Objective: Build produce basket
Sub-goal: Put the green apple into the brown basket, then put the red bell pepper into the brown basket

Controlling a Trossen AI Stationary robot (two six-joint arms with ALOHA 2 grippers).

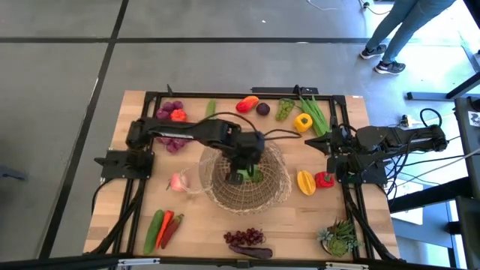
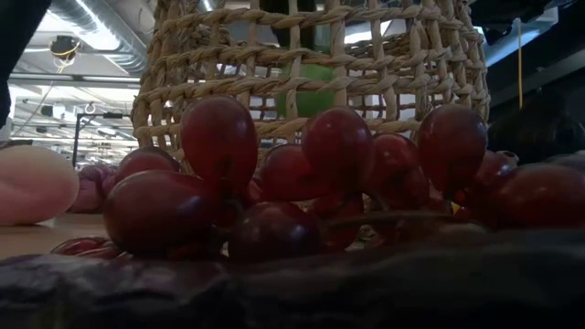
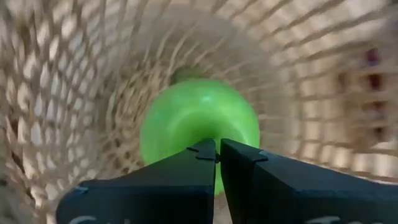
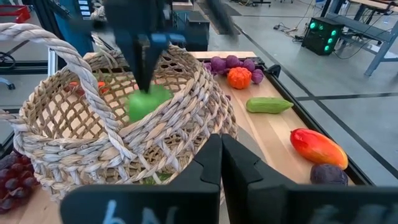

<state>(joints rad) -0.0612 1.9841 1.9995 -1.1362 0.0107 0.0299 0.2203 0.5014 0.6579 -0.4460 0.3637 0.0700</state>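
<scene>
The tan woven basket (image 1: 279, 161) stands at the table's middle, its loop handle (image 4: 74, 56) arching over it. My left gripper (image 1: 247, 171) reaches down into the basket, shut on a round green produce piece (image 3: 199, 124), which also shows through the weave (image 2: 306, 96). My right gripper (image 1: 321, 144) waits shut at the table's right side, clear of the basket (image 4: 155, 143). More produce lies around the basket: dark red grapes (image 1: 246, 237), a yellow star fruit (image 1: 306, 182), a red pepper (image 1: 324, 178), and a cucumber with chillies (image 1: 161, 225). My left gripper has the green piece by its top (image 3: 214, 146), at the free ends of its two shut fingers (image 4: 146, 68). The fingers come from above, pointing steeply down. The piece hangs below them inside the basket, under the rim; whether it touches the basket's floor I cannot tell.
Along the far edge lie purple grapes with a tomato (image 1: 174, 114), a red-orange fruit (image 1: 247, 103), green stalks (image 1: 313, 112) and a yellow pepper (image 1: 303, 122). A spiky potted plant (image 1: 341, 236) stands at the near right corner. A person's legs (image 1: 390, 37) show beyond the table.
</scene>
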